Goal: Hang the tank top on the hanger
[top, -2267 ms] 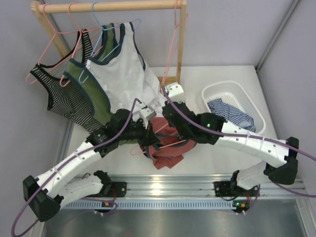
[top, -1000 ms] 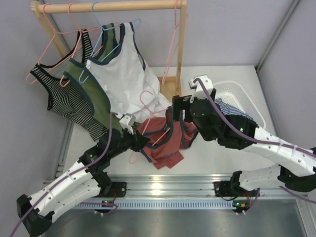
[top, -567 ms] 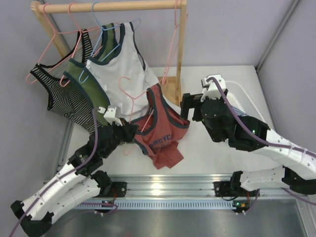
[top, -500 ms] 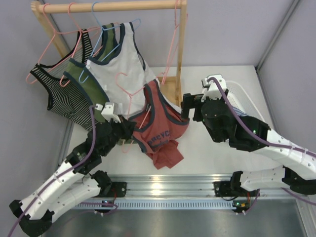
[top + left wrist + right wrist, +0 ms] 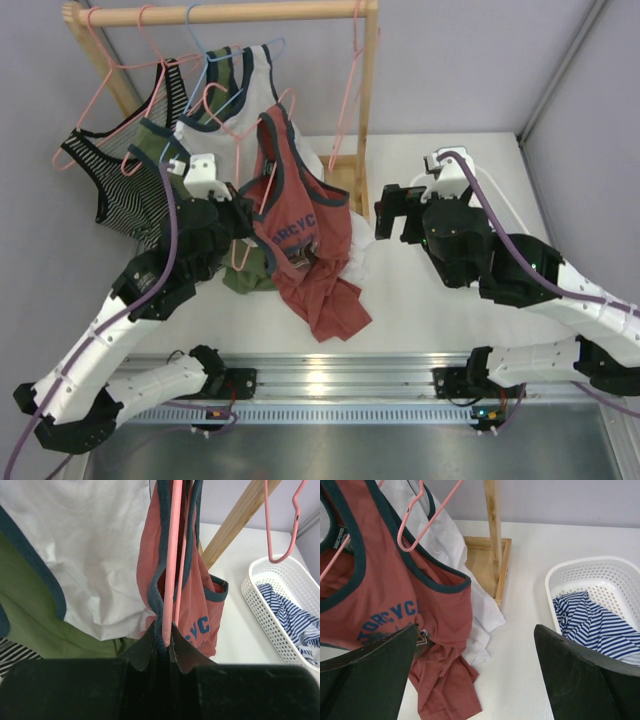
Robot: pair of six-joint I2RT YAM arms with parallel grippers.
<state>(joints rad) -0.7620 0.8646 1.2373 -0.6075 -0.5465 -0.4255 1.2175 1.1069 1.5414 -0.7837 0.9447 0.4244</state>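
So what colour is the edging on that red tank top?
Dark navy on the tank top, clearest in the right wrist view.

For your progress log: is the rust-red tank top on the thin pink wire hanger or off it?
On it: the pink wire hanger runs up inside the rust-red tank top, between its navy trims.

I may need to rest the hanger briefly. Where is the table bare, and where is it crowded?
Bare table lies between the rack's wooden foot and the white basket, running to the near edge, by the open right claw. Crowded: the left side, where the tank top, on the hanger in the left claw, trails among hanging shirts.
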